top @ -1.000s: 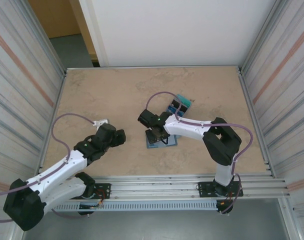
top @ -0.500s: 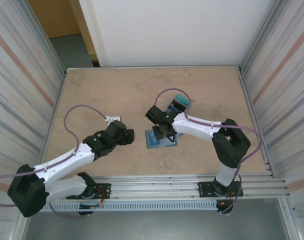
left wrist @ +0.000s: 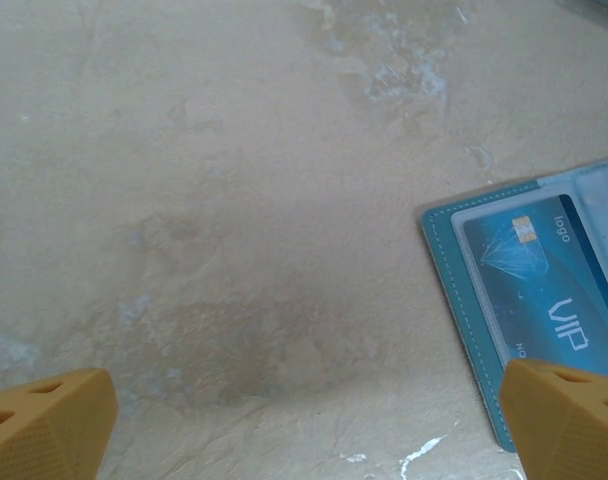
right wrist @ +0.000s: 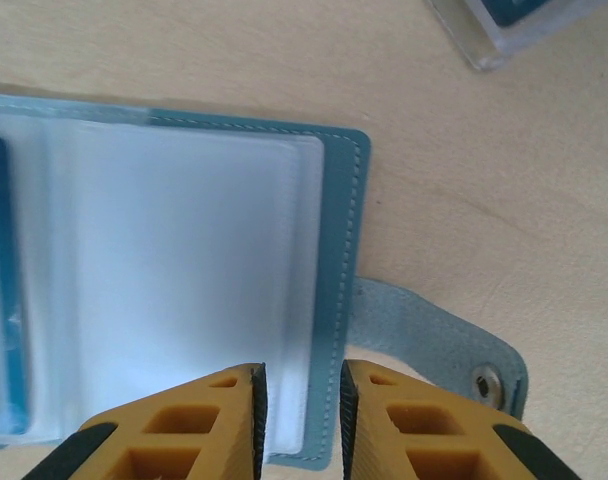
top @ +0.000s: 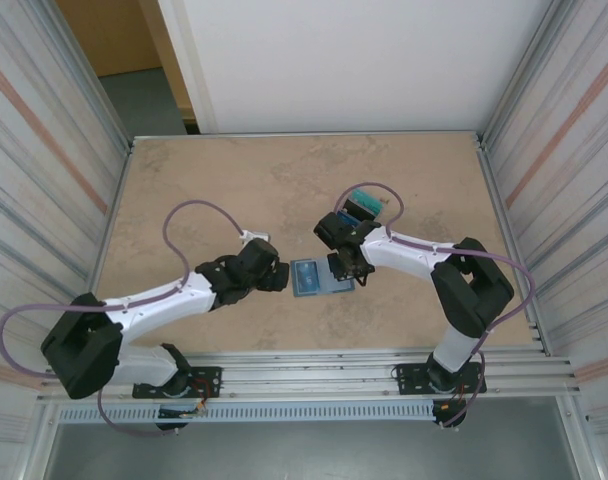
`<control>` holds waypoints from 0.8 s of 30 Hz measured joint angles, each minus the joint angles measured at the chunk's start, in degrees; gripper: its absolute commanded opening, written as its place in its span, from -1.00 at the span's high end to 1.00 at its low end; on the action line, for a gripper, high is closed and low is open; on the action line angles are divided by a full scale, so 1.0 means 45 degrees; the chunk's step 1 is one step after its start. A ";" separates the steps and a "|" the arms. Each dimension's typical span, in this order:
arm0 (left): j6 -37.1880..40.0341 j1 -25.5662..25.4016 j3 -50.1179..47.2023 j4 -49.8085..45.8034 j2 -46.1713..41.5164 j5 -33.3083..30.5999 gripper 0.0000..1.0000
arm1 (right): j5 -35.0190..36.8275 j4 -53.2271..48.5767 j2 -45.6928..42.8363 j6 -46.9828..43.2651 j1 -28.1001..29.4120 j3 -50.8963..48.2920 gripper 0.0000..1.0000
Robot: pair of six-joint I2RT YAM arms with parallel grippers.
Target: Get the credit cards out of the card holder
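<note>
Right tool [right wrist: 299, 395]: its orange fingers stood close together with only a slim gap between them; whether they pinched anything could not be told
Right tool, place: it hung over the right-hand edge of the card holder [right wrist: 341, 250], and the stitched teal border and the rim of the clear sleeve [right wrist: 174, 270] showed through the gap
Left tool [left wrist: 304, 400]: its fingers were spread wide and held nothing, with bare surface [left wrist: 234, 200] between them
Left tool, place: it hung well above the surface, just beside the card holder's left edge
Card holder: it lay open and flat near the middle of the surface, between the two tools, with the pale lining facing up
Closure tab [right wrist: 424, 335]: it stuck out from the holder's right edge and lay flat on the surface, with a small metal snap [right wrist: 487, 380] near its end
VIP card [left wrist: 544, 290]: a teal-blue card with a chip sat tucked in the pocket of the holder's left panel
Right panel: the clear sleeve looked pale and blank
Credit cards [top: 364, 203]: a small pile in teal and dark colours lay on the surface behind the right tool, near the holder but apart from it
Surface: beige and mottled like stone
</note>
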 measured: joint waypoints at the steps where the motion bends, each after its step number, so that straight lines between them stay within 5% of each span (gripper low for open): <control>1: 0.0000 -0.0058 0.0063 0.0029 0.0170 0.0029 -0.97 | -0.0087 0.0058 0.0000 0.0019 -0.0063 -0.0073 0.49; 24: 0.0330 -0.0403 0.0947 0.0563 0.3123 0.0087 -0.98 | -0.2370 0.1166 -0.1651 0.0539 -0.0476 -0.0306 0.70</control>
